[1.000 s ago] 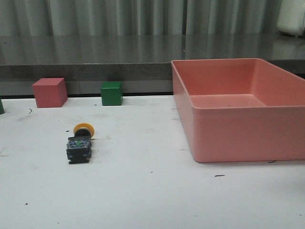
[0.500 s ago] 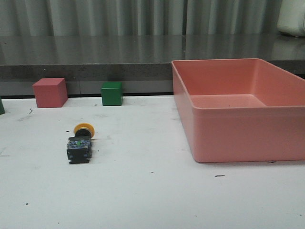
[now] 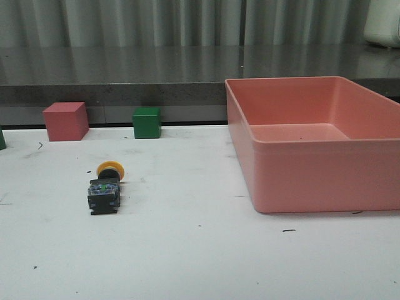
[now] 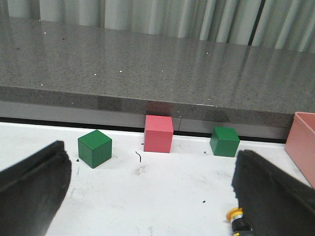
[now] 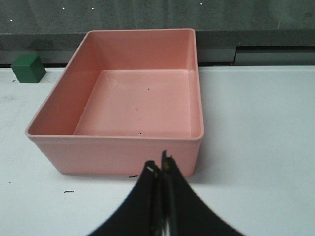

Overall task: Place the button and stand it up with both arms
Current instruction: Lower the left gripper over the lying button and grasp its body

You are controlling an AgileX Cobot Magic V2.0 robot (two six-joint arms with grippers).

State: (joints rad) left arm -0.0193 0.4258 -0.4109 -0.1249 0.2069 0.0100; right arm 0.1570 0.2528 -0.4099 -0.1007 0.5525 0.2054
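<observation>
The button (image 3: 105, 185) lies on its side on the white table, yellow cap pointing away, black body and bluish terminals toward the camera. In the left wrist view its yellow cap (image 4: 235, 215) shows by the right finger. My left gripper (image 4: 147, 196) is open wide and empty, above the table and short of the button. My right gripper (image 5: 159, 169) is shut and empty, in front of the pink bin (image 5: 118, 147). Neither arm shows in the front view.
A large pink bin (image 3: 300, 181) stands on the right. A pink cube (image 3: 65, 121) and a green cube (image 3: 146, 122) sit along the back edge; another green cube (image 4: 94, 148) lies further left. A grey ledge (image 3: 125, 87) rises behind the table.
</observation>
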